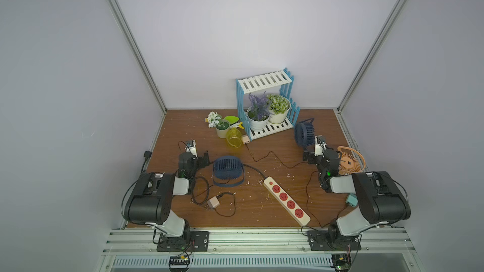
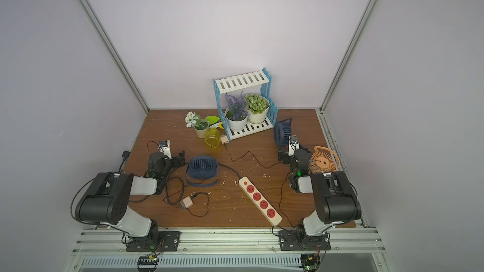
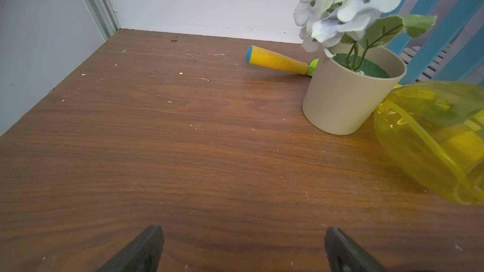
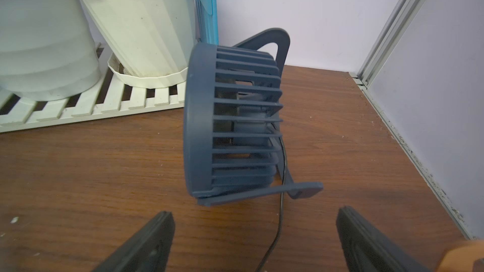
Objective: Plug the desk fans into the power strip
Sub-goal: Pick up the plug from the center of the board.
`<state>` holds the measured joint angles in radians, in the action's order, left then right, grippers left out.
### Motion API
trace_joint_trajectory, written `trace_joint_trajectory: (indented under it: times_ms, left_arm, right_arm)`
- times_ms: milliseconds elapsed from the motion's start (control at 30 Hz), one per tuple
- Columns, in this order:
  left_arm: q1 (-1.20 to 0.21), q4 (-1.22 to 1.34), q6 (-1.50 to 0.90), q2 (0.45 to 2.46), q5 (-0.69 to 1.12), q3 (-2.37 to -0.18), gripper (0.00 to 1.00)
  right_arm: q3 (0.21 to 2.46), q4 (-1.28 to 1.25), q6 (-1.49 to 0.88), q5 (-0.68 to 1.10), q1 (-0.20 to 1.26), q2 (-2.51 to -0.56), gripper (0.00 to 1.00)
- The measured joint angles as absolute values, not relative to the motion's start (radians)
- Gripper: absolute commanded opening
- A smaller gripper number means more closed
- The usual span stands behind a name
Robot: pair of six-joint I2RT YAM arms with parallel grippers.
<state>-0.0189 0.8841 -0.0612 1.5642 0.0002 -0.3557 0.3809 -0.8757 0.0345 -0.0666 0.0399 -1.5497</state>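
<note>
Both hands are empty, fingers spread wide: left hand and right hand hang low over the brown wooden worktop on folded arms. Nearest, the long cream-beige plastic power strip with four red sockets lies diagonally at near centre, its sockets free. Left of it sits a small pinkish plug block on thin black cord, seemingly belonging to the dark blue slatted desk fan lying just beyond. Plugging has not begun; next, one hand must pinch that plug. Far right, a second dark blue fan stands before the right hand.
</note>
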Motion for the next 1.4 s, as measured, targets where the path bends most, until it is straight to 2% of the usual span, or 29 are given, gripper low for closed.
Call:
trace_joint_trajectory:
  times_ms: [567, 733, 867, 1000, 1167, 1300, 1400]
  left_arm:
    - [-0.018, 0.875, -0.061, 1.553, 0.011, -0.356, 0.99]
    - [-0.019, 0.755, -0.059, 1.347, 0.023, -0.355, 0.99]
    - [-0.038, 0.609, -0.102, 1.159, 0.026, -0.404, 0.99]
    - [-0.097, 0.421, -0.183, 1.075, 0.043, -0.508, 0.99]
    - [-0.138, 0.246, -0.291, 0.994, 0.114, -0.576, 0.99]
    - [-0.170, 0.130, -0.365, 0.960, 0.160, -0.615, 0.99]
    - [-0.247, 0.056, -0.401, 0.961, 0.177, -0.649, 0.99]
  right_arm:
    - [0.368, -0.881, 0.029, -0.091, 0.040, -1.526, 1.00]
    - [0.384, -0.655, -0.022, -0.120, 0.040, -1.235, 0.99]
    - [0.544, -0.444, -0.104, -0.015, 0.062, -1.090, 0.95]
    - [0.673, -0.245, -0.134, 0.042, 0.248, -1.107, 0.89]
    - [0.712, -0.066, -0.169, 0.070, 0.521, -1.189, 0.85]
    - [0.716, -0.008, -0.236, 0.068, 0.648, -1.250, 0.82]
    - [0.749, -0.002, -0.275, 0.045, 0.722, -1.341, 0.79]
